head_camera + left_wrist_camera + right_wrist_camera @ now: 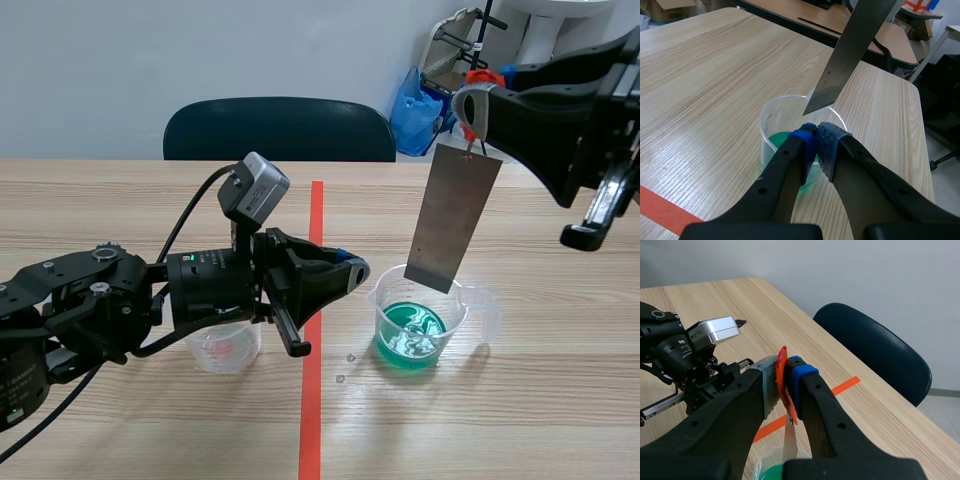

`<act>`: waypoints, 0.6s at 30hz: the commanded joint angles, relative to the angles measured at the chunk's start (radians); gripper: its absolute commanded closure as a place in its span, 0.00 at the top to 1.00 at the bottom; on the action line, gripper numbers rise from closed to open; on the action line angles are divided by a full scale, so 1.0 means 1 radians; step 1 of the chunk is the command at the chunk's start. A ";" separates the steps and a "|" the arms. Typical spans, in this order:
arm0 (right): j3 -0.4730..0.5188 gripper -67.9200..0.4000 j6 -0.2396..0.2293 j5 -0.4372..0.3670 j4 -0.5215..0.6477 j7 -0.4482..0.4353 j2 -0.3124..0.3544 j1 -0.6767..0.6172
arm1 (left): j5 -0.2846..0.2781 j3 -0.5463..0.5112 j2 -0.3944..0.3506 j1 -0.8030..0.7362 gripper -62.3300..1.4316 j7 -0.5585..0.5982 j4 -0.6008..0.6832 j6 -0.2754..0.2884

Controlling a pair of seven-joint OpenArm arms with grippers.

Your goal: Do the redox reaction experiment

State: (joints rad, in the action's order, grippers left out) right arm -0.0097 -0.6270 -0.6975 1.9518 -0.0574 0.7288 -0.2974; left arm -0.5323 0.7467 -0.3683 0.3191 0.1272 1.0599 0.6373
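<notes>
Right jaws clamp an orange clip (484, 77) dangling a grey metal strip (455, 215) over the clear green-filled beaker (458, 312); left jaws meet empty.

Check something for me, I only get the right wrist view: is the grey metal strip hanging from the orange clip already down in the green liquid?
Observer: No. The grey metal strip, hung from the orange clip, ends at the rim of the clear plastic beaker, above the green liquid.
Operator: Left gripper clear?
Observer: The left gripper is shut on nothing, tips by the beaker's near rim; contact I cannot tell.
Operator: Anything else close?
Observer: A second clear plastic cup stands under the left arm.
</notes>
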 commanded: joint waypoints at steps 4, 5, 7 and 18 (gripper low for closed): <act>0.011 0.02 0.001 -0.014 0.016 -0.016 0.016 0.009 | -0.011 -0.001 0.010 0.016 0.06 0.010 0.021 0.005; 0.011 0.02 0.001 -0.014 0.016 -0.016 0.016 0.009 | -0.011 -0.001 0.007 0.016 0.06 0.011 0.021 0.005; 0.011 0.02 0.001 -0.014 0.016 -0.016 0.016 0.009 | -0.011 -0.001 0.000 0.016 0.06 0.011 0.021 0.004; 0.011 0.02 0.001 -0.014 0.016 -0.018 0.016 0.009 | -0.081 -0.101 -0.213 -0.092 0.06 0.133 0.085 0.006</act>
State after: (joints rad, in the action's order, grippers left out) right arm -0.0097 -0.6270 -0.6971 1.9518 -0.0578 0.7288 -0.2974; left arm -0.6075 0.6712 -0.5591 0.2474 0.2420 1.1107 0.6376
